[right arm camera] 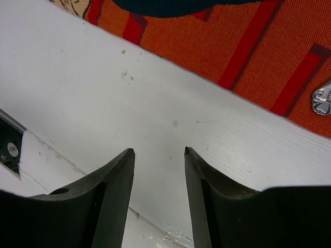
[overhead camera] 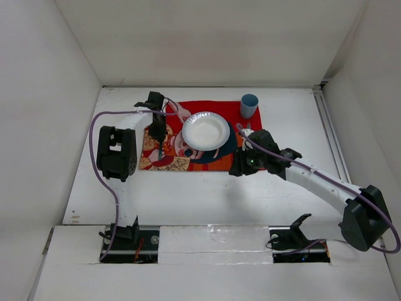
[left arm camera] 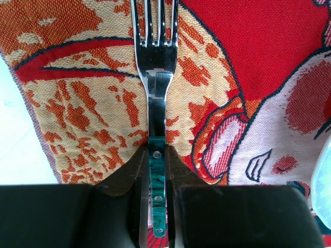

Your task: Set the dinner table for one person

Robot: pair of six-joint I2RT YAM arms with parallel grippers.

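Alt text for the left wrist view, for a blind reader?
The left claw is shut on the green handle of a fork, tines pointing away, with a red and orange cartoon-print placemat beneath. A strip of the white dinner table shows at left.

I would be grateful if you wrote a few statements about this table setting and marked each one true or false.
1. The left gripper is shut on the fork. True.
2. The plate holds food. False: it is empty.
3. The blue cup stands at the far right corner of the placemat. True.
4. The right gripper holds a spoon. False: its jaws are open and empty above the bare table.
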